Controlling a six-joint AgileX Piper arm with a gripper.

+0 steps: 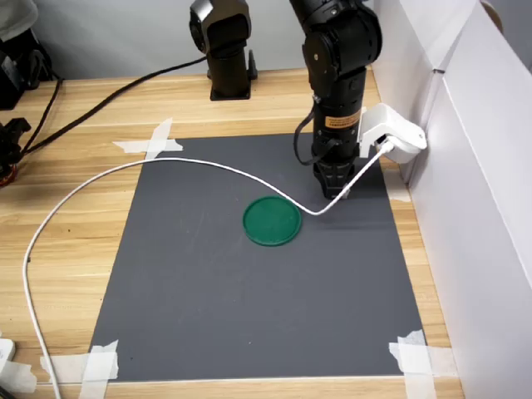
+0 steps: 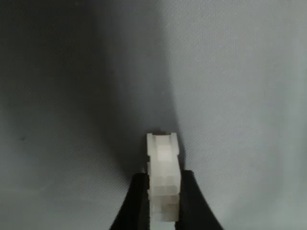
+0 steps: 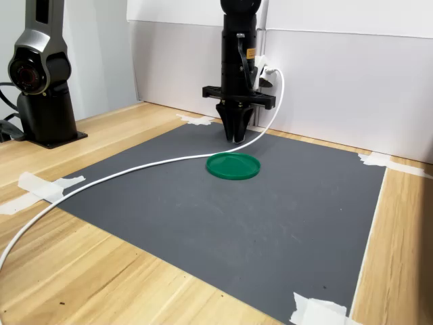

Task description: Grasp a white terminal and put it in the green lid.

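Pinching the white terminal (image 2: 163,172) between its two dark fingers (image 2: 136,201), the claw (image 2: 163,206) points straight down over the dark grey mat (image 1: 249,291), closed to the width of the small block. In the wrist view the pale, slightly translucent piece stands out beyond the fingertips, which press on its two opposite sides, with the mat's fine weave behind it. Whether the block rests on the mat or hangs just above it cannot be told.

In the first exterior view the black arm (image 1: 339,75) stands upright near the mat's far right part, its claw (image 1: 335,189) low and just to the right of and beyond the green lid (image 1: 272,221). The lid lies flat on the mat, rim up, apart from the claw. In the second exterior view the claw (image 3: 235,135) hangs just behind the lid (image 3: 233,165); the terminal is too small to make out in either exterior view.

A white camera housing (image 1: 391,135) sits on the wrist, and its white cable (image 1: 125,170) loops down across the mat and the wooden tabletop (image 1: 75,241). White tape (image 1: 411,353) fixes the mat's corners. A second black stand (image 1: 220,46) rises at the far edge, and white panels (image 1: 482,183) wall the first exterior view's right.
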